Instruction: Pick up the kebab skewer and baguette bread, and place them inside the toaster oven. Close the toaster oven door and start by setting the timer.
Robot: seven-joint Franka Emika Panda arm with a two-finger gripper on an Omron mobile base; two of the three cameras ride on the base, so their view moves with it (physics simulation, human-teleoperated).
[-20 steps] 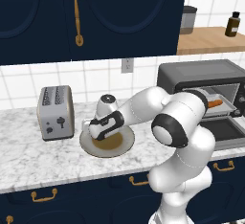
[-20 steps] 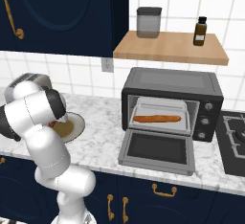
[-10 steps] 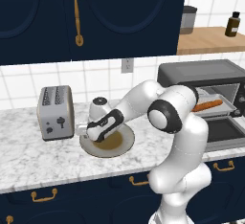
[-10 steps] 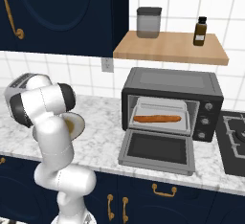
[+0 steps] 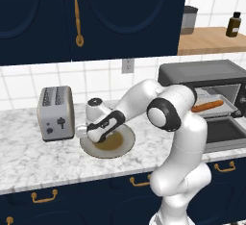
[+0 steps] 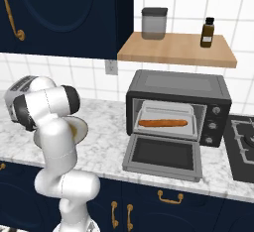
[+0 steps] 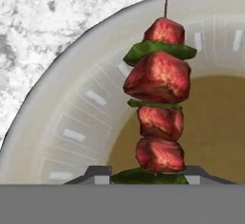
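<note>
Gripper [image 5: 92, 133] low over plate [image 5: 126, 144] on marble bench [image 5: 29, 156], hand angled down at the plate's near-left part. In the hand view, fingertips [image 7: 98, 174] sat either side of the skewer's [image 7: 160, 104] lower end, close beside it; whether they pressed the stick could not be told, nor whether the skewer was lifted off the plate. Skewer ran straight away from the gripper across the plate's rim [image 7: 72, 108], red meat chunks and green pieces along it, bare tip at the far end.

Toaster [image 5: 55, 112] just left of the gripper. Oven [image 6: 178, 108] well to its right, door [image 6: 163, 155] dropped open and flat. Baguette [image 6: 162, 123] lay lengthwise on the tray inside. Jar [image 6: 154, 23] and brown bottle [image 6: 208, 32] on the wooden shelf [image 6: 173, 48] above the oven.
</note>
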